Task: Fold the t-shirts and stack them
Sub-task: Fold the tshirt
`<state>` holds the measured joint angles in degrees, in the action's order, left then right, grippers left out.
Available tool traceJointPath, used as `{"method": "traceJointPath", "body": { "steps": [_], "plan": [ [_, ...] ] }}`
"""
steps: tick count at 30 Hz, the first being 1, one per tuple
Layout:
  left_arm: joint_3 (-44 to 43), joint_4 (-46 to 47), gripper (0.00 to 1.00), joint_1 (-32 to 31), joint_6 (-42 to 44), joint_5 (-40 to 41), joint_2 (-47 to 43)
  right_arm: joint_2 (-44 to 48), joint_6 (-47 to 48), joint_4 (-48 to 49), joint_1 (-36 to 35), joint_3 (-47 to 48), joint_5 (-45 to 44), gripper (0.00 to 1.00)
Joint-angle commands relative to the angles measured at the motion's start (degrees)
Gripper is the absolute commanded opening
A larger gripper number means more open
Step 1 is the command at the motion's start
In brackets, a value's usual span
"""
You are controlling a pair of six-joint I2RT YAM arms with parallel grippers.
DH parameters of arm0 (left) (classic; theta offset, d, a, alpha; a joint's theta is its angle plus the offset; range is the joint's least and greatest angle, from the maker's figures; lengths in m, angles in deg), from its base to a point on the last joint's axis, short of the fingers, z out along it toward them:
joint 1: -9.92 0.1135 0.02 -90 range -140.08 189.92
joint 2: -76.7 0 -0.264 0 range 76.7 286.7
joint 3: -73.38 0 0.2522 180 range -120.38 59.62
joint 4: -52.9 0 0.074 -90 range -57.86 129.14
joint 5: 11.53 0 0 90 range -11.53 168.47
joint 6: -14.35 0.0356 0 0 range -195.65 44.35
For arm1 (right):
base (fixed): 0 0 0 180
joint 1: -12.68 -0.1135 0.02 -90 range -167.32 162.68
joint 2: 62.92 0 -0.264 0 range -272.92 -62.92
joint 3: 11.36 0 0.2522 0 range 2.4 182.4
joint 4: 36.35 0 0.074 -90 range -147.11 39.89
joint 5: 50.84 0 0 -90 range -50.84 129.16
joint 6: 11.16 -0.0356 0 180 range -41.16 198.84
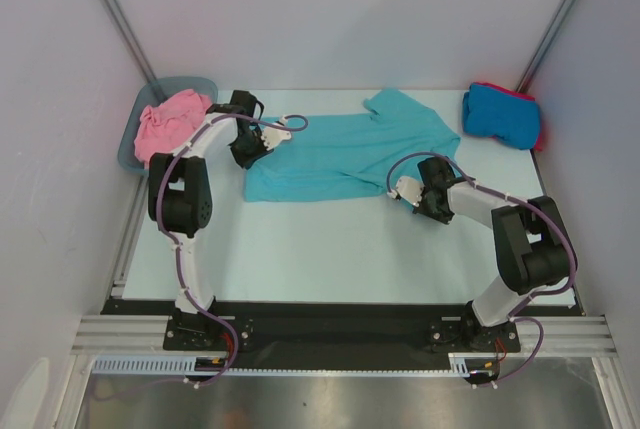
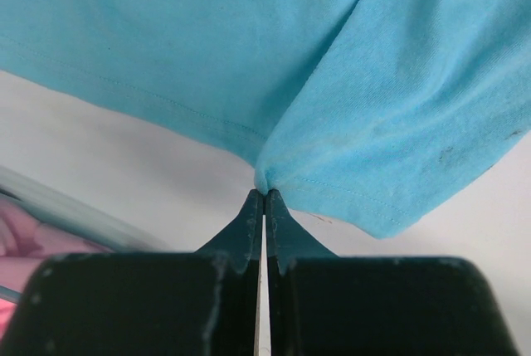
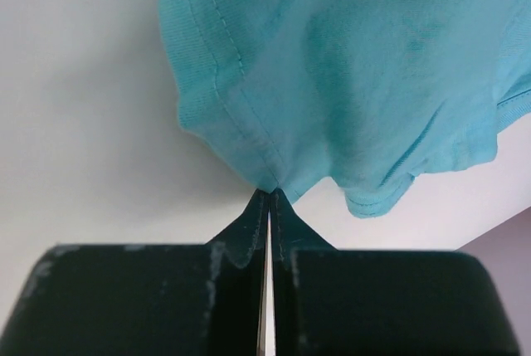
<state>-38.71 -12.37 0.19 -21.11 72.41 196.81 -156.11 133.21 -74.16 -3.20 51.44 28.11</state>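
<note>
The teal t-shirt (image 1: 340, 154) lies spread across the far middle of the table. My left gripper (image 1: 252, 149) is shut on its left edge; the left wrist view shows the tips (image 2: 265, 196) pinching a fold of teal cloth (image 2: 357, 107). My right gripper (image 1: 432, 189) is shut on its right edge; the right wrist view shows the tips (image 3: 269, 194) pinching the hem of the teal cloth (image 3: 348, 82). The pink t-shirt (image 1: 168, 121) is crumpled in the tub. The bright blue t-shirt (image 1: 500, 114) lies folded at the far right on top of the red t-shirt (image 1: 538, 129), of which only an edge shows.
The grey-blue plastic tub (image 1: 190, 86) stands at the far left corner against the wall. Metal frame posts run up at both far corners. The black rail with the arm bases lies along the near edge.
</note>
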Motion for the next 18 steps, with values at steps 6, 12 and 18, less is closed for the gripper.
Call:
{"method": "traceJointPath", "body": {
  "steps": [6,12,18],
  "plan": [
    [-0.5,0.8,0.00,-0.3,0.6,-0.4,-3.8,2.8,-1.9,-5.1,-0.1,4.0,2.3,0.00],
    [-1.5,1.1,0.00,-0.3,0.4,-0.7,-3.7,4.9,-2.4,-7.3,-0.1,10.8,0.9,0.00],
    [-1.6,1.7,0.01,-0.3,0.8,-0.1,-4.1,4.8,-0.8,-5.0,1.0,14.6,-2.4,0.00]
  ]
}}
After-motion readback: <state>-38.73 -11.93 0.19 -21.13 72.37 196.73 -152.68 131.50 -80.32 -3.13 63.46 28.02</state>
